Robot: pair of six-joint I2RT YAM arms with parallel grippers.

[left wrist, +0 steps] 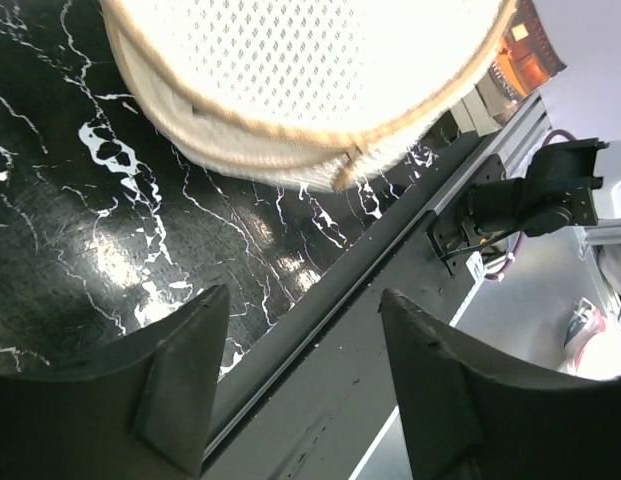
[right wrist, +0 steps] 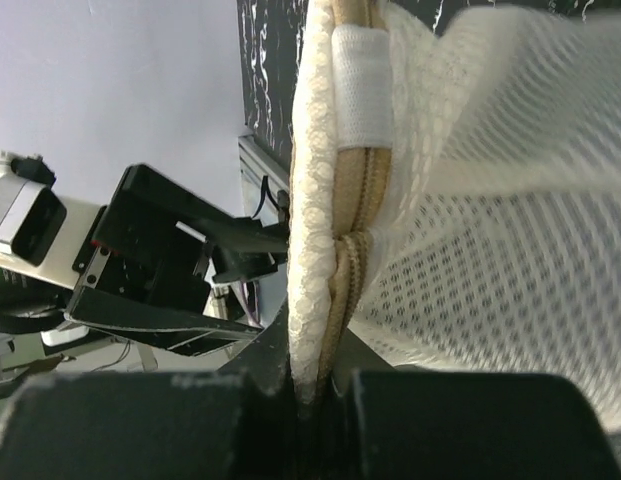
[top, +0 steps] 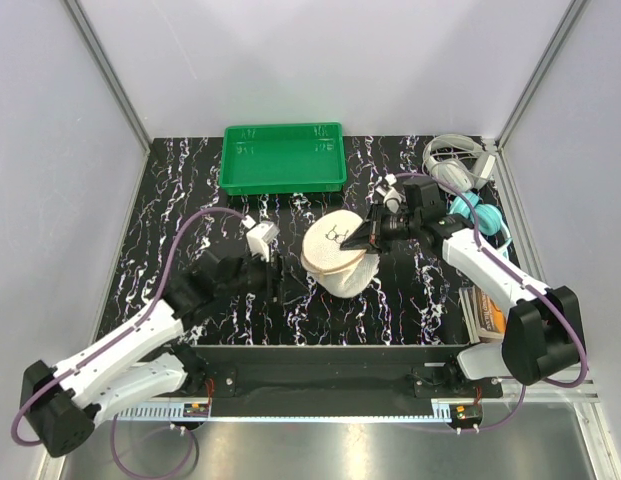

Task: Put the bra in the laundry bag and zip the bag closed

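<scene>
The cream mesh laundry bag (top: 338, 257) is held up above the middle of the black marbled table, its flat top with the small black eyeglasses mark facing up. My right gripper (top: 358, 238) is shut on the bag's zipper rim (right wrist: 330, 260) at its right upper edge. The left wrist view shows the bag's side and seam (left wrist: 290, 100) from below. My left gripper (top: 280, 282) is open and empty, just left of the bag and apart from it. A teal bra is visible at the back right of the table.
A green plastic tray (top: 283, 158) sits at the back. A grey-white bra and a teal bra (top: 468, 190) lie at the back right. A small orange-and-white packet (top: 487, 312) lies at the right front near the table's metal front rail (left wrist: 370, 300).
</scene>
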